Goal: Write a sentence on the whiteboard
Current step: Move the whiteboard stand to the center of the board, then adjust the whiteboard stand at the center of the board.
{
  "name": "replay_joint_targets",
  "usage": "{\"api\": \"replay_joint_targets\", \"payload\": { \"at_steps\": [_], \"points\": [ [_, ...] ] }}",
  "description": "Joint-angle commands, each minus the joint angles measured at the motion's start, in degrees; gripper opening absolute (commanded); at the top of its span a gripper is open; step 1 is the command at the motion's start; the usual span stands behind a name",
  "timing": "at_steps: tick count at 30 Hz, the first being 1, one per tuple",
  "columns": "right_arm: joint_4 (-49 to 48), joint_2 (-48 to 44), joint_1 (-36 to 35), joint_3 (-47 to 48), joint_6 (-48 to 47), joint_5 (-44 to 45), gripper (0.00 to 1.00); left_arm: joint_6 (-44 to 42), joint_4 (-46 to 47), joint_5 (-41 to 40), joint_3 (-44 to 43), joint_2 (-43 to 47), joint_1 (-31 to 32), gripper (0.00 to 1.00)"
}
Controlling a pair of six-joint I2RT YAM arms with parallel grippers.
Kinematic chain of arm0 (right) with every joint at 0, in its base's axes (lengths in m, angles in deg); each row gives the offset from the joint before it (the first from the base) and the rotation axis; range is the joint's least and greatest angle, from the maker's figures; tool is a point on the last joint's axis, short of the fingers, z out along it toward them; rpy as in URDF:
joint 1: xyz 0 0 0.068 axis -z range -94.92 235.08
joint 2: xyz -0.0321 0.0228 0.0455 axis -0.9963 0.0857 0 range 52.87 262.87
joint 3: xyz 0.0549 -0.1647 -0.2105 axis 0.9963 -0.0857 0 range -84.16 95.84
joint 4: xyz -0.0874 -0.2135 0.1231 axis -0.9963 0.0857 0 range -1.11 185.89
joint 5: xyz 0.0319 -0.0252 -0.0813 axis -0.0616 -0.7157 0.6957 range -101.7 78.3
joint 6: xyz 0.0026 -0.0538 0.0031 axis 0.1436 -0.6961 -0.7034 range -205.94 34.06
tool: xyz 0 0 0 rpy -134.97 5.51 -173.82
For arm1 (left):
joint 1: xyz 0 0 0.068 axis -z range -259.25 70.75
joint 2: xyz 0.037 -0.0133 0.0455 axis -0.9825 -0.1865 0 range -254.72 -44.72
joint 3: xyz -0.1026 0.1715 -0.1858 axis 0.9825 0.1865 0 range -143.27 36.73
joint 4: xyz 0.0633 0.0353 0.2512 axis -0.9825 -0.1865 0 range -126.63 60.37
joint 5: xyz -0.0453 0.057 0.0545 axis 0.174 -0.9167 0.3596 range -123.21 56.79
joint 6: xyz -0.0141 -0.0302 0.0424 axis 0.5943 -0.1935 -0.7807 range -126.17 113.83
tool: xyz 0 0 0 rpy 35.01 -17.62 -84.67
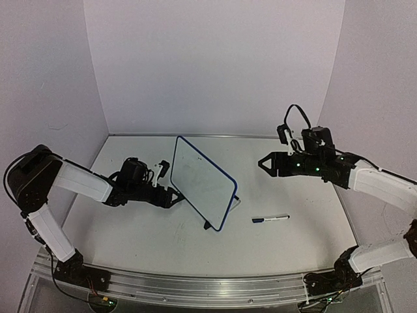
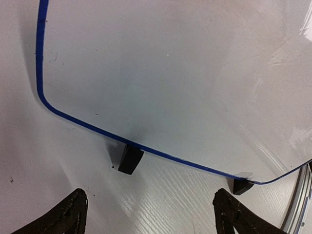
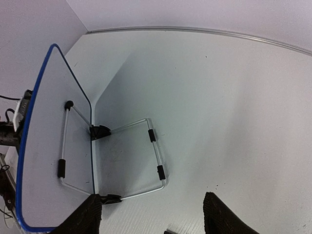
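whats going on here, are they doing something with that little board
Two robot arms flank a small white whiteboard with a thin dark-blue rim, which stands tilted on its wire stand on the white table. The left gripper is open, low in front of the board's face, holding nothing. The right gripper is also open, raised on the stand side, clear of the board. A slim white marker pen with a dark cap lies unheld on the table. No writing shows on the board.
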Motion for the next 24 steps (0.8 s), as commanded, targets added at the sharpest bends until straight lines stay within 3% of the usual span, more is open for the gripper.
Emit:
{"api": "replay_joint_targets", "payload": {
  "at_steps": [1,9,10,15,24],
  "points": [
    [-1.0,-4.7,-0.3,-2.8,2.3,2.3,0.68,-2.4,8.5,2.7,-5.0,-5.7,0.6,0.81],
    [-1.0,-5.5,-0.3,-3.2,3.1,2.7,0.67,-4.7,8.7,0.1,-7.6,-10.1,2.2,0.46],
    [-1.0,-5.4,-0.3,-3.0,3.1,2.8,0.68,-5.8,6.9,-0.7,-8.1,-10.7,2.6,0.38],
    [-0.9,-5.5,-0.3,-2.4,3.0,2.9,0.67,-6.2,7.4,-4.0,-6.6,-11.1,3.0,0.34],
    [-1.0,-5.6,-0.3,-2.2,3.2,3.0,0.67,-6.9,8.6,-6.0,-6.2,-12.2,3.1,0.35]
  ]
}}
